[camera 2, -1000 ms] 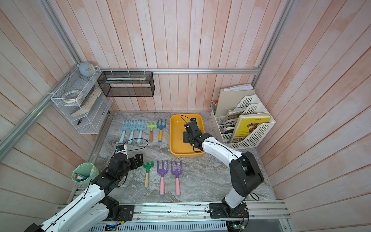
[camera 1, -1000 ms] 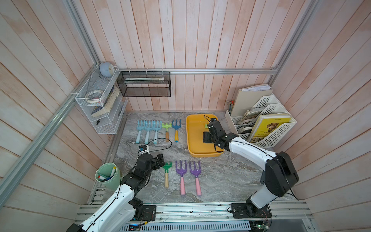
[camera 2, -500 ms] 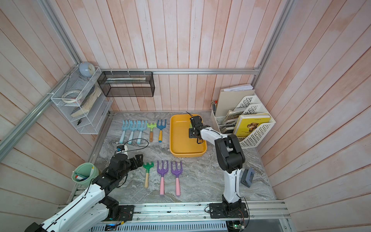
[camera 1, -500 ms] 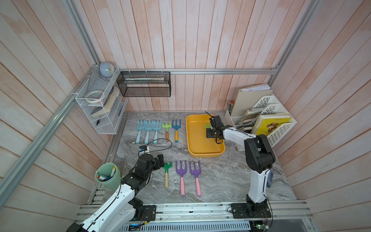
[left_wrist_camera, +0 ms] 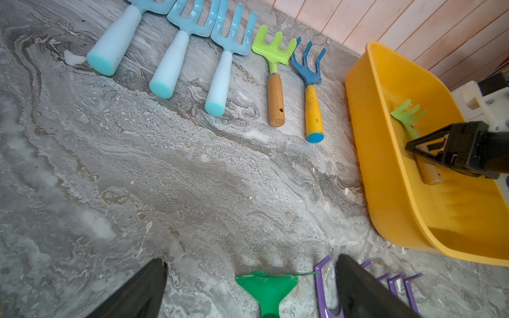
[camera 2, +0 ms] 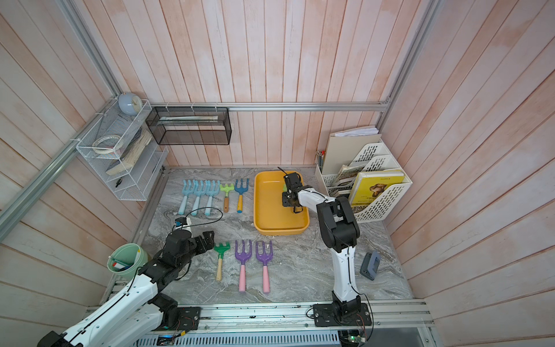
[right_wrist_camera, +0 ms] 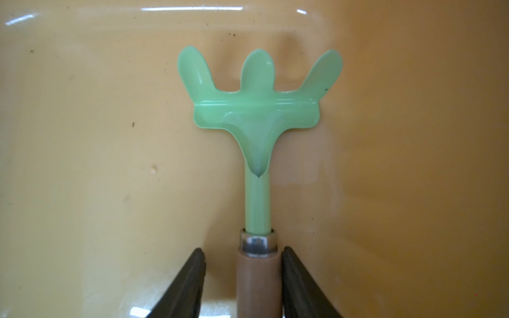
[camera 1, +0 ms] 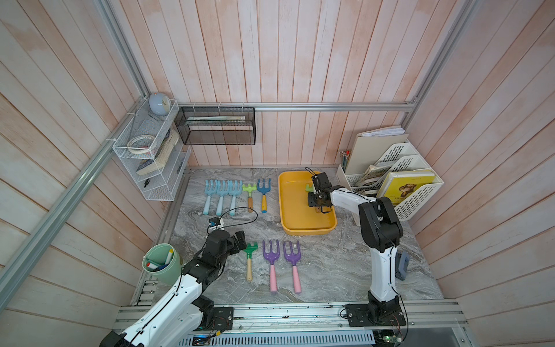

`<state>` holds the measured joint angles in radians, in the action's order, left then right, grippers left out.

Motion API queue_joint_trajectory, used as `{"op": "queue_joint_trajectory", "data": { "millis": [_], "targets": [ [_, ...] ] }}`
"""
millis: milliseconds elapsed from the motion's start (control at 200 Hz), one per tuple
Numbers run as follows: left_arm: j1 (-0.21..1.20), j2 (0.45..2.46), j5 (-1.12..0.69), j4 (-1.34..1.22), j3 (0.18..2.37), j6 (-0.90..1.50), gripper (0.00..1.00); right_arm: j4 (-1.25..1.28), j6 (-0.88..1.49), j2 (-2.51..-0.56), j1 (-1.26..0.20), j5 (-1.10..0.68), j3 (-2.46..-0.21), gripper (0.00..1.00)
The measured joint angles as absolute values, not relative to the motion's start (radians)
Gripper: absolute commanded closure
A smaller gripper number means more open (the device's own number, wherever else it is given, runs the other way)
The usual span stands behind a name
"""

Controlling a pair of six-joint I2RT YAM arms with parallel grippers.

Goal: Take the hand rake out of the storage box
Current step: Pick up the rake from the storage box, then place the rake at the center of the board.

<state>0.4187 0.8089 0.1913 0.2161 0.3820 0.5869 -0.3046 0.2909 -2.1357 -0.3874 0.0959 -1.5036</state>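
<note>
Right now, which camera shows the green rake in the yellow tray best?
The right wrist view: the hand rake looms large, tines and handle clear, straddled by the right gripper. The left wrist view shows it small, partly behind that gripper. Both top views show only a green sliver.

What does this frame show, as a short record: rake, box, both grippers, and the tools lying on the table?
hand rake: light green head, wooden handle, lying inside the storage box
storage box: yellow tray on the table, nothing else seen in it
right gripper: jaws either side of the rake's handle, gap visible on one side
left gripper: open, by the dark green rake
outside box: far row of five tools, near row of three
</note>
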Motion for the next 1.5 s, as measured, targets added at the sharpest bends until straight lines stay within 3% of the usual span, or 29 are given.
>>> {"op": "queue_joint_trajectory", "data": {
  "millis": [220,340,530,730,850,975,1180,1500],
  "targets": [
    [0.419,0.809,0.191,0.216,0.382,0.587,0.0,-0.315,0.31,-2.136,-0.388,0.083,-1.505,0.85],
    [0.419,0.807,0.191,0.216,0.382,0.587,0.0,-0.324,0.31,-2.131,-0.39,0.084,-1.505,1.0],
    [0.419,0.804,0.191,0.216,0.381,0.587,0.0,-0.388,0.332,-2.022,-0.413,0.093,-1.477,1.0],
    [0.419,0.804,0.192,0.216,0.381,0.587,0.0,-0.414,0.406,-1.591,-0.527,0.167,-1.324,1.0],
    [0.418,0.804,0.192,0.216,0.381,0.587,0.0,-0.44,0.514,-1.262,-0.73,0.313,-1.159,1.0],
    [0.413,0.81,0.195,0.216,0.381,0.587,0.0,-0.564,0.703,-1.076,-0.999,0.429,-1.012,1.0],
    [0.41,0.819,0.196,0.216,0.381,0.587,0.0,-0.69,1.002,-1.113,-1.25,0.443,-0.776,1.0],
    [0.41,0.803,0.191,0.215,0.373,0.587,0.0,-0.545,1.129,-1.206,-1.245,0.401,-0.59,1.0]
  ]
}}
